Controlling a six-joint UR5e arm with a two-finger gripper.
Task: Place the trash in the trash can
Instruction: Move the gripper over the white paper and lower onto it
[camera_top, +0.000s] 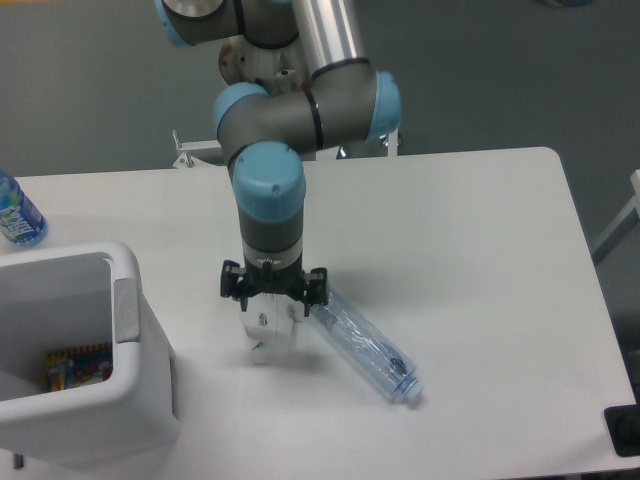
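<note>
While the arm is hanging over mid-table, status:
gripper (273, 302): sitting right over the crumpled paper piece, jaws spread apart, one finger showing on each side; can't tell if they're touching it.
crumpled paper piece (272, 338): lying on the table (480, 230), only its top edge hidden under the gripper, white lower part showing at the near side.
crushed clear bottle (368, 344): lying diagonally just right of the paper, cap end pointing near-right, upper end right beside the gripper's right finger.
trash can (130, 330): standing at the near-left corner, well left of both items, open top; something colourful is sitting at the bottom, too small to identify.
blue-labelled water bottle (17, 215): standing at the far-left edge, behind the can.
</note>
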